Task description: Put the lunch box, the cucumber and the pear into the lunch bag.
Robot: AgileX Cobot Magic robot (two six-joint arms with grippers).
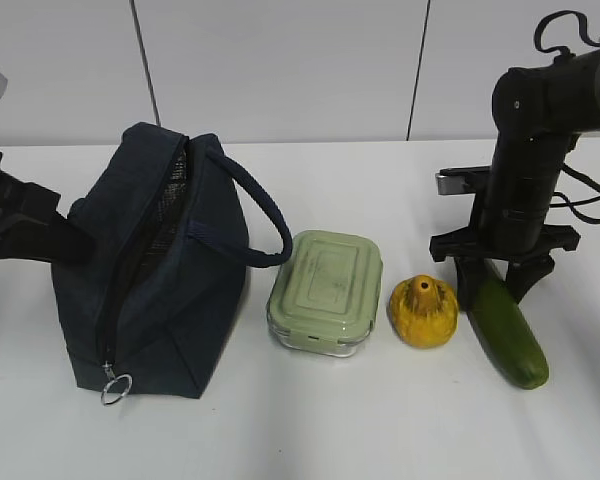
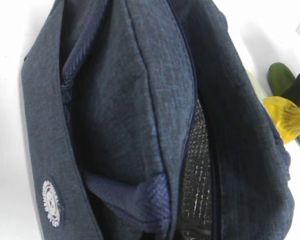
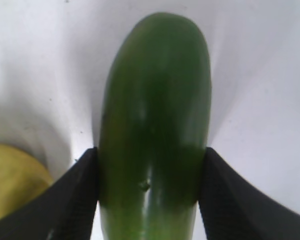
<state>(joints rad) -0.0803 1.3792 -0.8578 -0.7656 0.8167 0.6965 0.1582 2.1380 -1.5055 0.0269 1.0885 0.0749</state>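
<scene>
The navy lunch bag (image 1: 160,290) stands at the left, its zipper open and its silvery lining (image 2: 196,165) showing. The lunch box (image 1: 326,290) with the sage-green lid sits right of it. The yellow pear (image 1: 425,312) is next to the box. The dark green cucumber (image 1: 510,335) lies at the right on the table. My right gripper (image 1: 495,285) stands over its far end, and its fingers press both sides of the cucumber (image 3: 155,125). My left gripper (image 1: 40,235) is against the bag's left side; its fingers are hidden.
The bag's padded loop handle (image 1: 255,215) arches toward the lunch box. The metal ring pull (image 1: 116,388) hangs at the bag's front corner. A white wall stands behind the table.
</scene>
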